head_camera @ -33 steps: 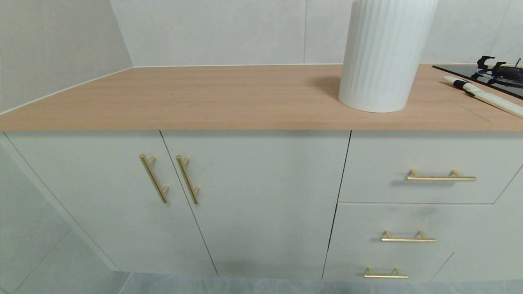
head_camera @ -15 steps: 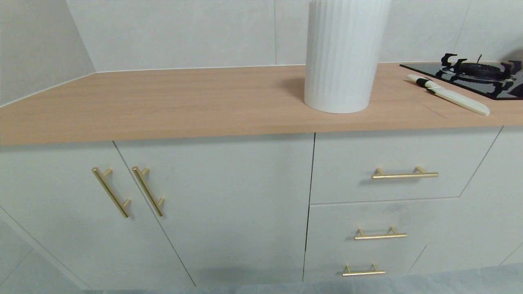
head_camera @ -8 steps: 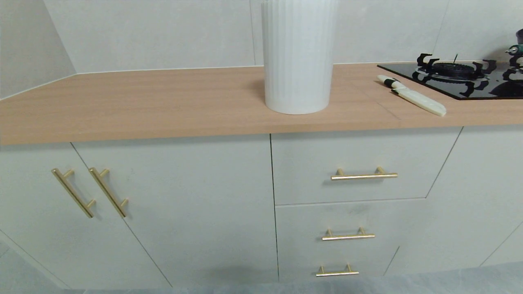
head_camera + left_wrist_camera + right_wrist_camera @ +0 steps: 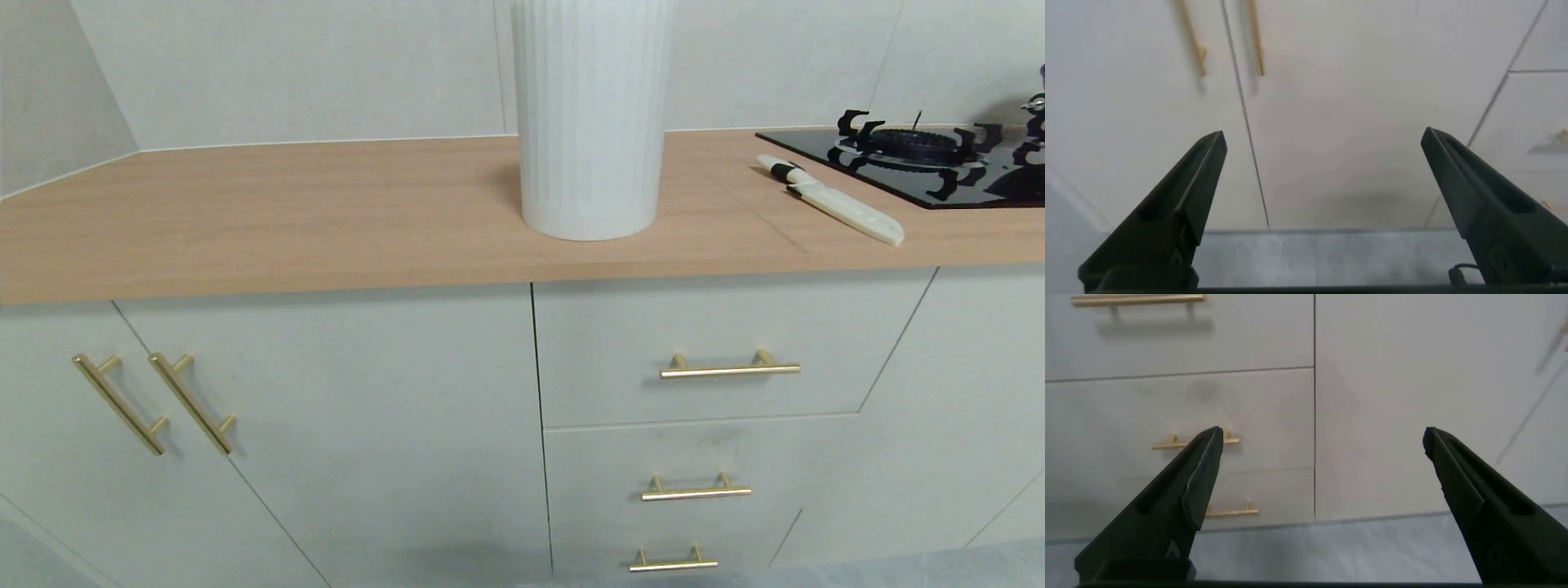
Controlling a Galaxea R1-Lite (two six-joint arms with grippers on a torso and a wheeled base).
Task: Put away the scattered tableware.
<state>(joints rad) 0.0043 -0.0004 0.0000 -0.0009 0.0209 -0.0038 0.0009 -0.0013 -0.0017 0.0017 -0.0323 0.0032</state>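
Gaping wide, left gripper [image 4: 1323,133] and right gripper [image 4: 1323,431] each hold nothing.

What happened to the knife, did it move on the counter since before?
No. The knife lies just left of the stove's near corner, same as before, with the vase farther left. The whole picture slid because the camera moved.

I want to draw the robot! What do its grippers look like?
The left gripper and the right gripper are both dark grey, almost black. Each has two long, flat fingers that narrow to a point, like wedges. No markings show on them.
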